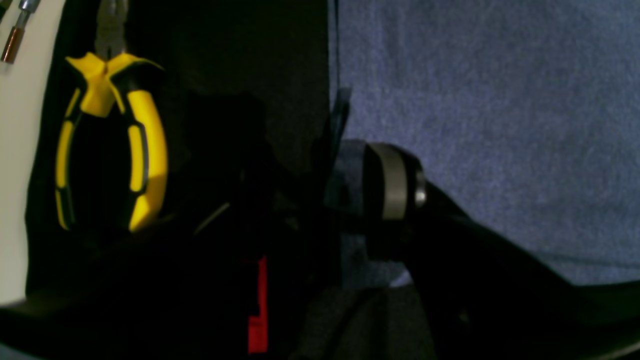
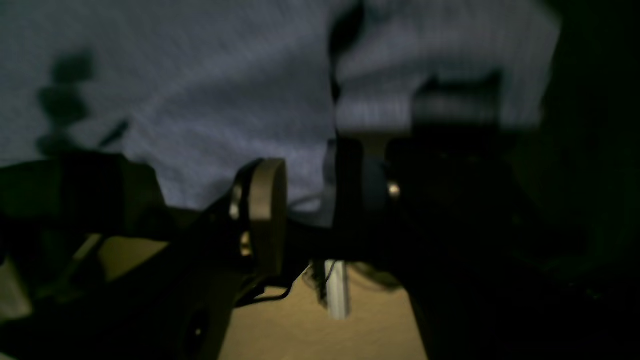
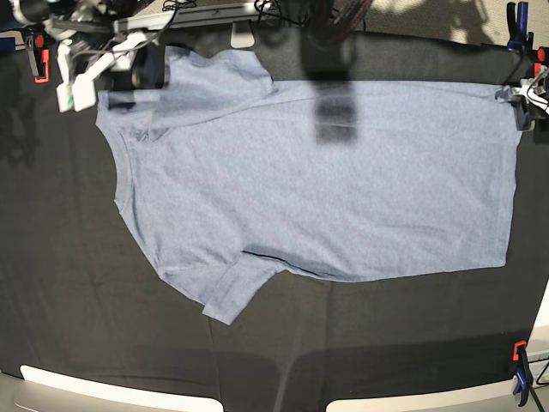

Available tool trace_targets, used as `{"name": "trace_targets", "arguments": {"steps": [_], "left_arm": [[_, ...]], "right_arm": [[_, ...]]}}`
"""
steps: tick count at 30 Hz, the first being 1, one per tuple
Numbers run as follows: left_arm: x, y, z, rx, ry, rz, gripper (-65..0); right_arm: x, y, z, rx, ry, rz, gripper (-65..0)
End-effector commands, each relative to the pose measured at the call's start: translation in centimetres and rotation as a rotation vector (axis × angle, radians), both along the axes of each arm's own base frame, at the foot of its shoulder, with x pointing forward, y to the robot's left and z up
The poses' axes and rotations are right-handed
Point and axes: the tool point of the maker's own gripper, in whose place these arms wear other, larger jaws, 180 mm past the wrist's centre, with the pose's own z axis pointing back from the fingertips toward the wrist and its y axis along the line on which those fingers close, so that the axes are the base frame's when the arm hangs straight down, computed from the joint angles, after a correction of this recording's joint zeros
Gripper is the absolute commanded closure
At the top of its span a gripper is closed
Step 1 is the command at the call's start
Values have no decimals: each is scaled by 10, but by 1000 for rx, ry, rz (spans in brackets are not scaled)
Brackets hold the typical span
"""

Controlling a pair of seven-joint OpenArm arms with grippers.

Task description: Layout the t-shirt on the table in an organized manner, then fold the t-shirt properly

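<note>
Soft blue-grey t-shirt (image 3: 317,180) lies spread on the black counter (image 3: 69,300); left end effector (image 3: 521,101) and right end effector (image 3: 129,73) hover over hem and shoulder. Limp cloth: grip edges.

big bench (image 3: 69,283) covered in dark black cloth with faint creases, light blue-grey heathered short-sleeved cotton t-shirt (image 3: 326,180) spread flat on it, collar left, hem right, orange and blue clamps (image 3: 519,371) at the edges
</note>
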Motion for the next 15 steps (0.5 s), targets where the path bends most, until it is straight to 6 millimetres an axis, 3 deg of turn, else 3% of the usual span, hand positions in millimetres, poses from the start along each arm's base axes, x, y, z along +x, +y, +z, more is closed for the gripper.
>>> {"name": "trace_targets", "arguments": {"steps": [1, 6, 15], "left_arm": [[9, 6, 14, 20, -47, -3, -266], [11, 6, 16, 21, -61, -3, -266], [13, 6, 18, 21, -74, -3, -266]], "right_arm": [[1, 0, 2, 13, -20, -5, -241], [-10, 0, -19, 59, 38, -28, -241], [-4, 5, -25, 61, 22, -2, -241]]}}
